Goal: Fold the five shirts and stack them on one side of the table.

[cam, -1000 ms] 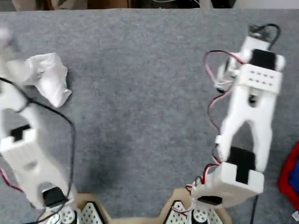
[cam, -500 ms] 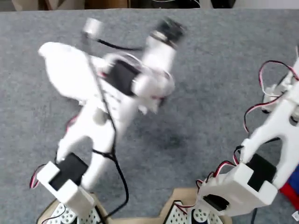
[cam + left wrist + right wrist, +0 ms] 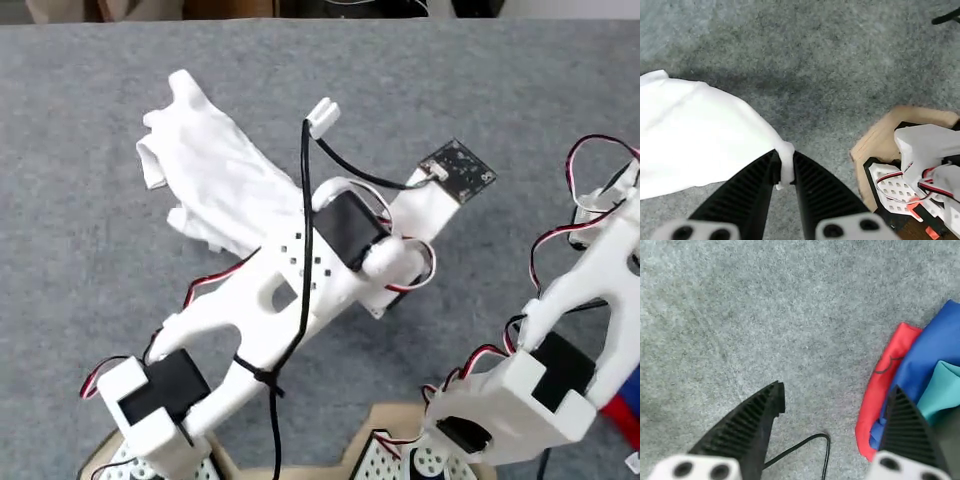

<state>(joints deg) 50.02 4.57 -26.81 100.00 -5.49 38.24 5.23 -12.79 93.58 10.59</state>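
A crumpled white shirt [image 3: 215, 180] lies on the grey table, trailing from under the left arm, which stretches across the middle. In the left wrist view my left gripper [image 3: 784, 167] is shut on a corner of the white shirt [image 3: 695, 135], the cloth pinched between its black fingers. My right gripper [image 3: 832, 412] stands open above bare table, close to a pile of shirts: red [image 3: 885, 390], blue [image 3: 927, 355] and teal [image 3: 940, 390]. In the high view that pile [image 3: 622, 385] peeks out at the right edge behind the right arm.
The grey felt table [image 3: 120, 300] has free room at the left and far side. The arms' wooden bases [image 3: 380, 450] sit at the near edge. A black cable [image 3: 800, 447] lies on the felt below the right gripper.
The left arm swung from the far left toward the middle, dragging the white shirt with it. The right arm moved off to the right edge.
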